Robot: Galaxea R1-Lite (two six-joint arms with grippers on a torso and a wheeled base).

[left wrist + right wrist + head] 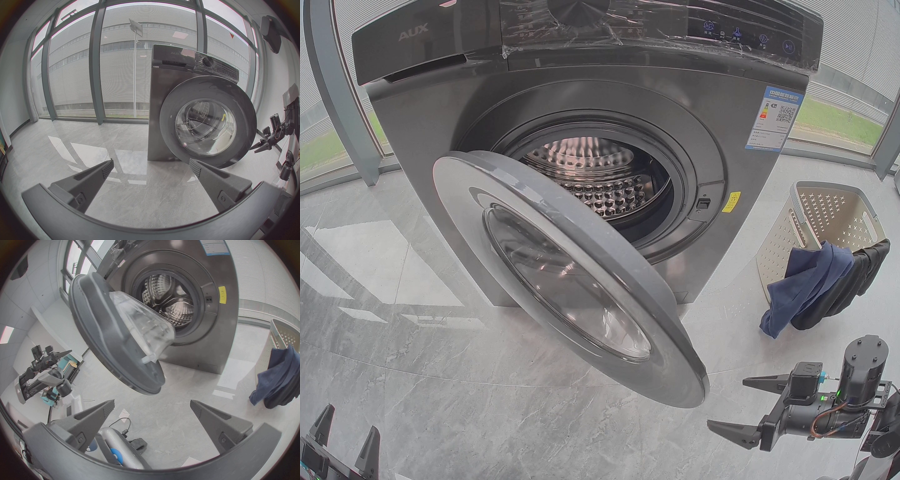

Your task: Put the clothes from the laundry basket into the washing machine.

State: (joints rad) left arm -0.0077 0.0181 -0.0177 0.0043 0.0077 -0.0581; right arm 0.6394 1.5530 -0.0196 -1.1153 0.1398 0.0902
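Left pincer [150, 164]: low on your left above the floor [456, 387], fingers spread wide, nothing between them. It faces the outer side of the door and looks parked clear of the work.
Right pincer [731, 403]: low on your right, also gaping and empty. It is on the basket side, so judge it the arm for the first pick.
Door [669, 350]: swung partly out toward you, hinged on your left. It stands between your left arm and the opening, so the right side is the free approach.
Blue garment [806, 281]: draped over the near rim of the laundry basket [837, 212], its tail reaching the floor. The hanging fold offers an easy pinch.
Black garment [856, 275]: over the same rim, touching the blue one.
Laundry basket: on the floor, just right of the washing machine [425, 125].
Drum [594, 169]: open to view. Loading is judged not yet begun.
Labels: a blue-headed sticker [775, 119] with a code square is on the upper right of the front. A yellow tag [730, 201] sits beside the latch. There is lettering on the drawer front [425, 37] and lit icons on the film-wrapped control panel [737, 31]. None of this print is transcribed here.
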